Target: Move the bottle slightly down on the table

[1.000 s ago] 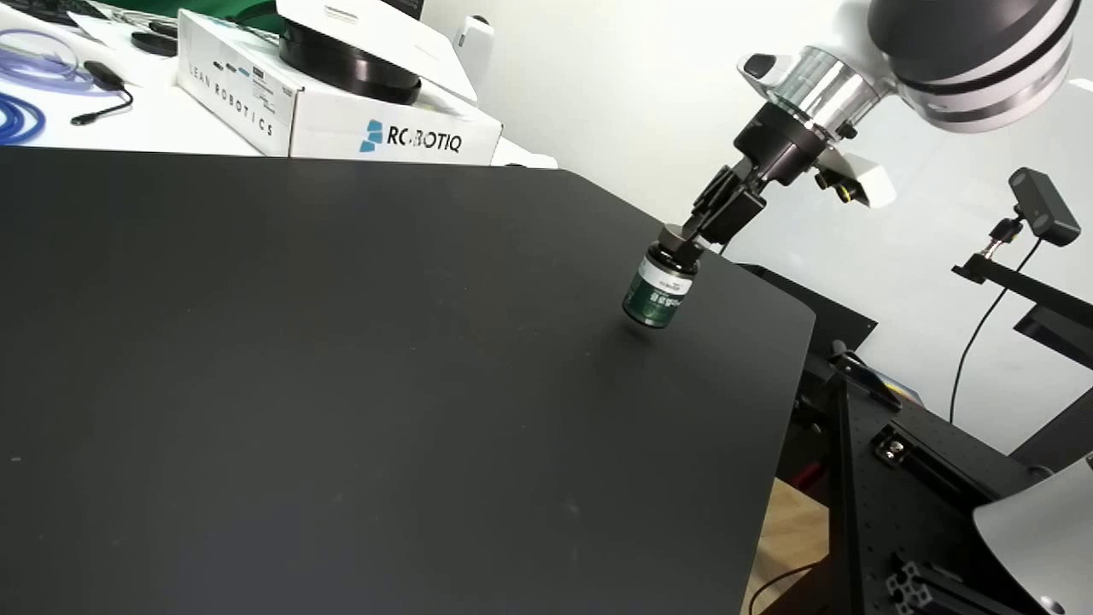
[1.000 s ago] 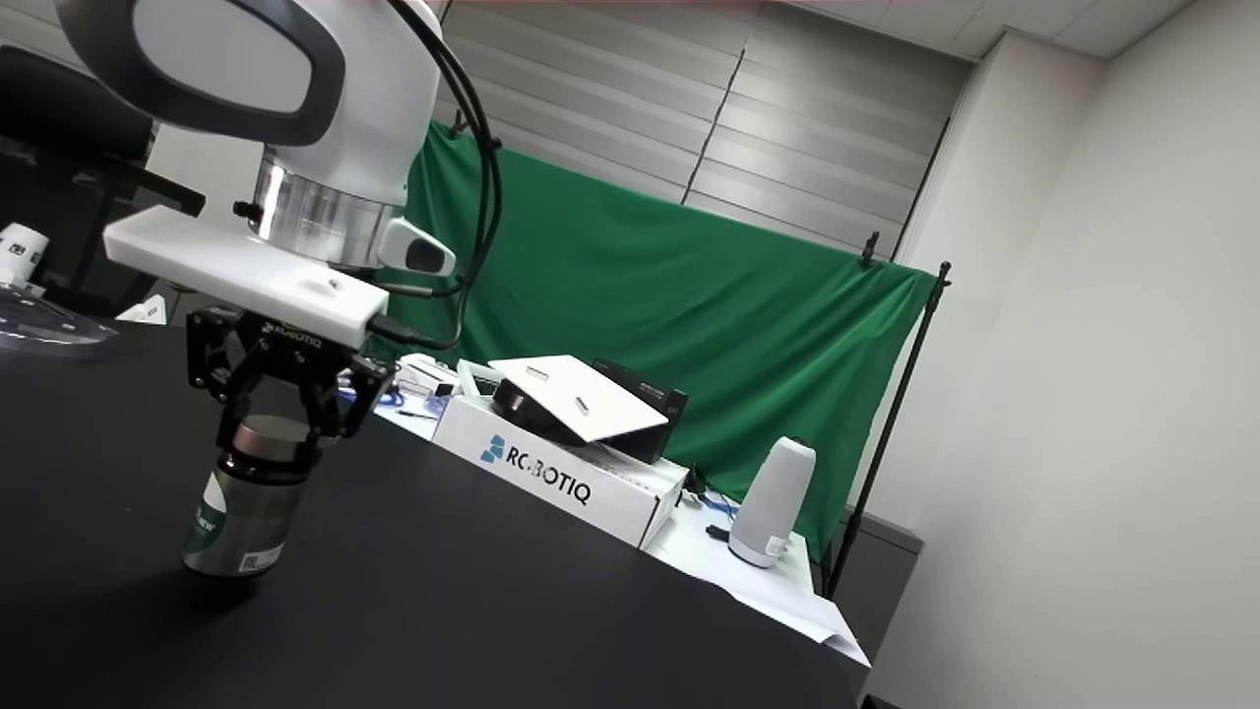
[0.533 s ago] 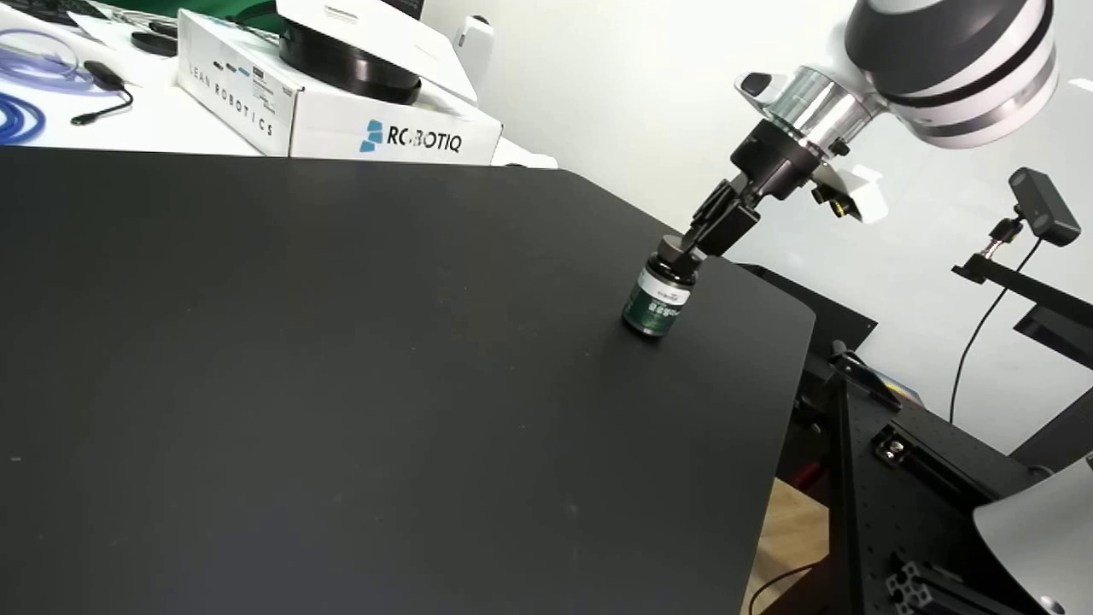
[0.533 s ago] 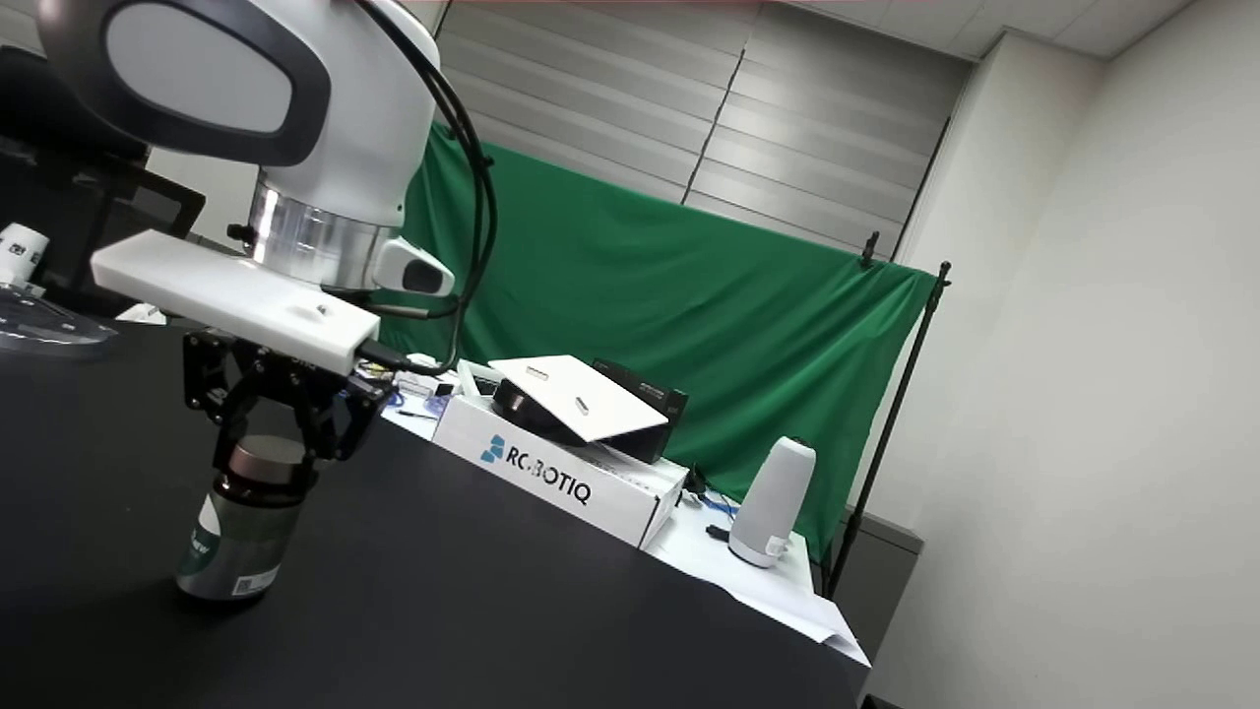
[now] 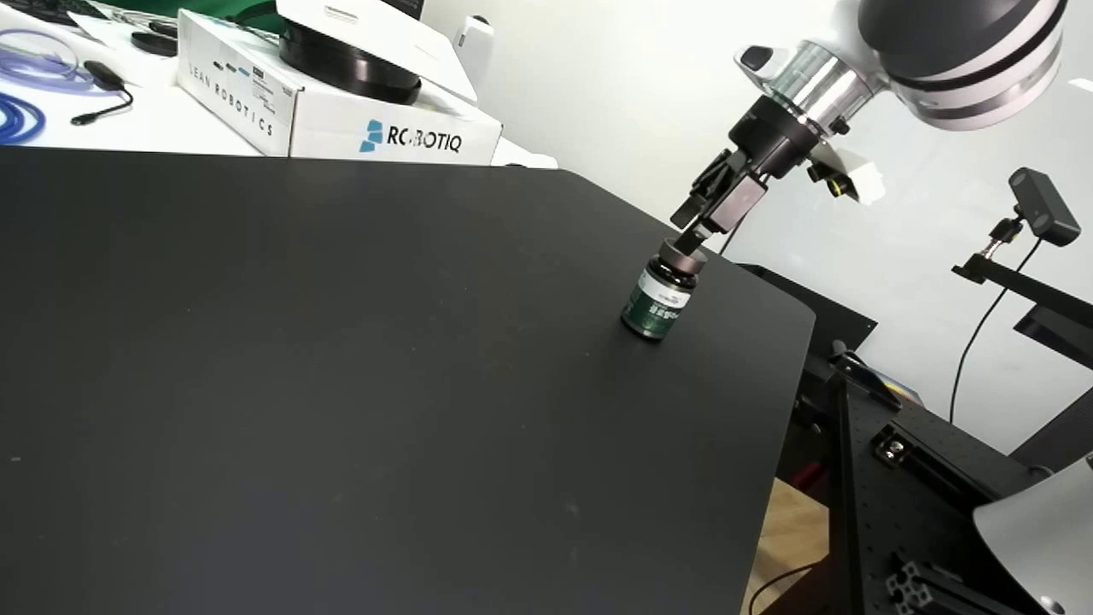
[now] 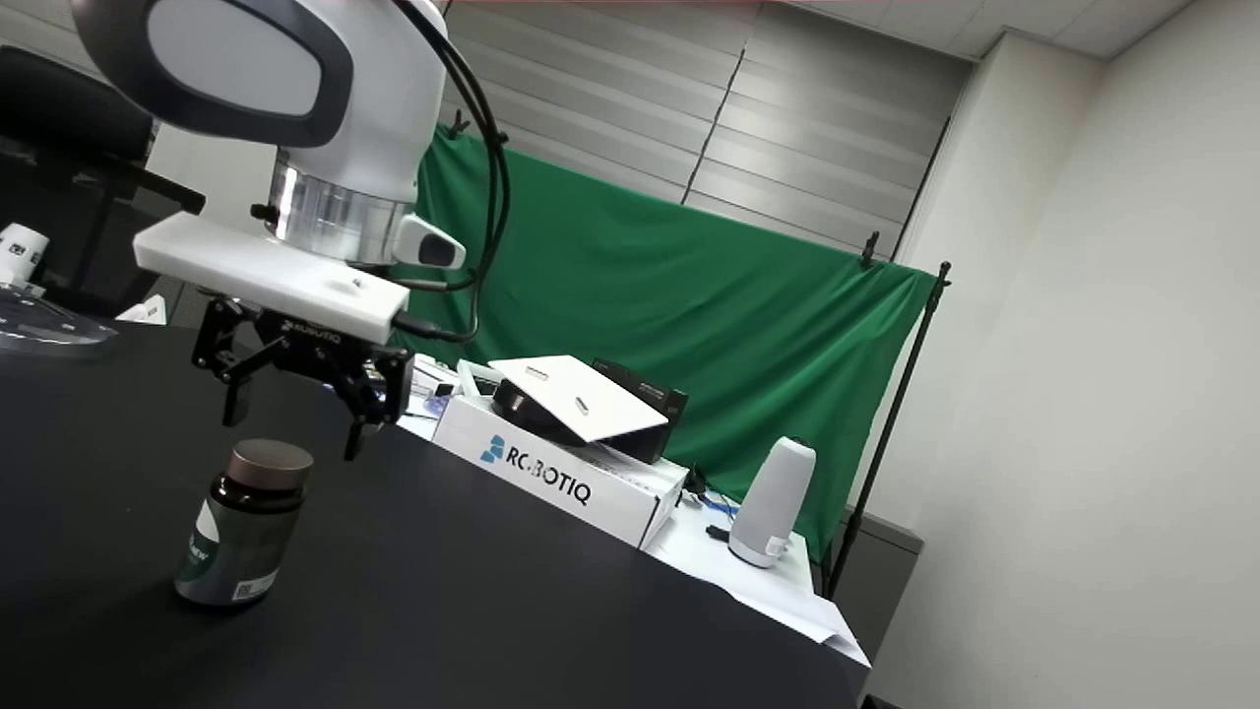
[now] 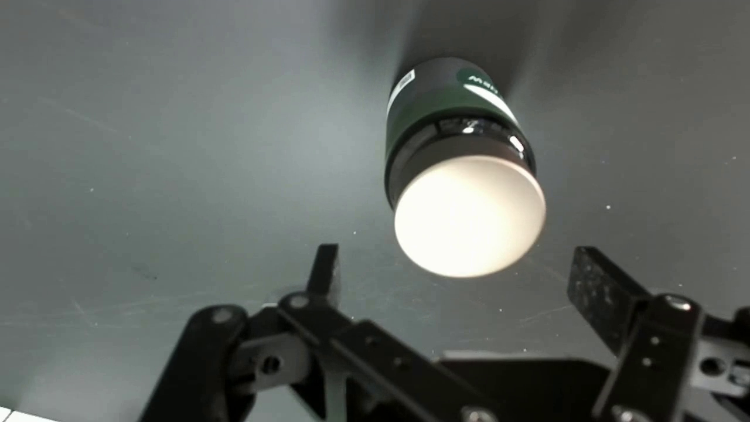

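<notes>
The small dark-green bottle [image 5: 656,306] with its dark cap and pale band stands on the matte-black table [image 5: 384,384], near the table's right-hand edge in that exterior view. My gripper [image 6: 293,437] is open just above the cap, its two fingers spread apart with a gap on either side of the bottle [image 6: 239,542]. From the wrist view, the cap of the bottle [image 7: 448,108] shines almost white under glare. It lies ahead of and between the fingertips [image 7: 599,287], touching neither. Nothing is held.
Beyond the table stands a white box with ROBOTIQ lettering [image 5: 397,128], with a black round object and a white panel on top. A white upright device [image 6: 773,502] is farther along. Past the table's side lies a black rail frame [image 5: 905,461].
The bottle has come down from just above the table and now rests on it. My gripper has let go of the cap, spread its fingers and risen slightly.
</notes>
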Controlling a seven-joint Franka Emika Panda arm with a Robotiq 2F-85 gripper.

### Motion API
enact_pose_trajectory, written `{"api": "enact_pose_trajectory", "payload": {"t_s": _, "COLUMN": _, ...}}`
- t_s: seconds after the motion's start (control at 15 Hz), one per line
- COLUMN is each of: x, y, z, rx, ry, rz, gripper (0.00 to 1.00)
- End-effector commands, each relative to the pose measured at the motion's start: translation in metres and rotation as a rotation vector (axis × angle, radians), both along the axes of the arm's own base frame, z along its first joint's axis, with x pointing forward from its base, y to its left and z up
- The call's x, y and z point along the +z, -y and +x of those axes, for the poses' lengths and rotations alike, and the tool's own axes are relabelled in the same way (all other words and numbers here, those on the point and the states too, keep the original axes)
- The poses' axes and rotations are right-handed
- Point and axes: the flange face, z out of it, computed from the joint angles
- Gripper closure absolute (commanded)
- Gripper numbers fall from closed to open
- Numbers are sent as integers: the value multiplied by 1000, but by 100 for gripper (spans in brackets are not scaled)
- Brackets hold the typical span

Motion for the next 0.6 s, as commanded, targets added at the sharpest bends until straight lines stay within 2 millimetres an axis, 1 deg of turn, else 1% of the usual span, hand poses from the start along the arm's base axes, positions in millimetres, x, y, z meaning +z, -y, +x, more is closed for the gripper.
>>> {"api": "enact_pose_trajectory", "payload": {"t_s": 0.0, "x": 39, "y": 0, "z": -1, "rx": 11, "ry": 46, "rz": -8, "gripper": 0}}
{"api": "enact_pose_trajectory", "payload": {"t_s": 0.27, "x": 72, "y": -2, "z": -2, "rx": 29, "ry": 51, "rz": -15, "gripper": 0}}
{"api": "enact_pose_trajectory", "payload": {"t_s": 0.4, "x": 83, "y": -3, "z": -4, "rx": 33, "ry": 38, "rz": -10, "gripper": 0}}
{"api": "enact_pose_trajectory", "payload": {"t_s": 0.53, "x": 86, "y": -5, "z": -6, "rx": 47, "ry": -15, "rz": -6, "gripper": 0}}
